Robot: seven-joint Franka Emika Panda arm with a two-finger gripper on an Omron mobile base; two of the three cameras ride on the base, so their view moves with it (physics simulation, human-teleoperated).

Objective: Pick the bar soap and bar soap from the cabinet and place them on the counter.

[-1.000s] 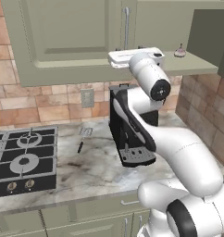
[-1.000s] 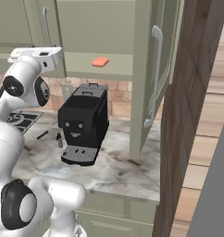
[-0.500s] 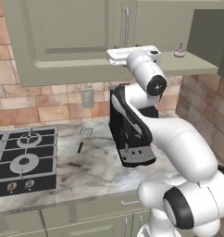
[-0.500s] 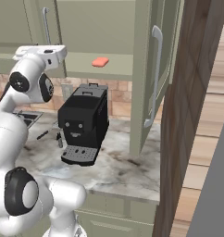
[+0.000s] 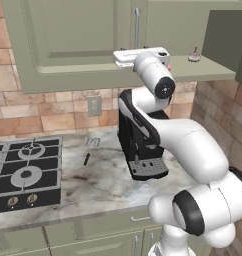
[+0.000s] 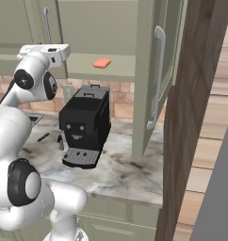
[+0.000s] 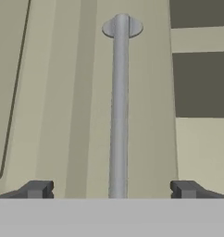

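A coral-red bar soap (image 6: pixel 102 62) lies on the bottom shelf of the sage-green cabinet (image 6: pixel 102 28), whose right door (image 6: pixel 168 56) stands swung open. The cabinet's left door (image 5: pixel 78 40) is shut. My gripper (image 7: pixel 111 190) is open wide and faces that shut door, and the door's long silver bar handle (image 7: pixel 119 106) runs up between the two fingertips (image 7: pixel 37 189) without touching them. The white hand (image 5: pixel 138 55) sits at the door's lower edge, left of the soap (image 6: pixel 45 49). Below lies the marbled counter (image 5: pixel 93 185).
A black coffee machine (image 5: pixel 138 145) stands on the counter under the hand. A black gas hob (image 5: pixel 23 170) is to the left, with a small dark utensil (image 5: pixel 88 155) beside it. A small knob-topped item (image 5: pixel 194 55) sits on the open shelf. A wooden side panel (image 6: pixel 191 117) stands at the right.
The hand has risen a little towards the cabinet door's lower edge and the forearm has turned. The gripper stays open.
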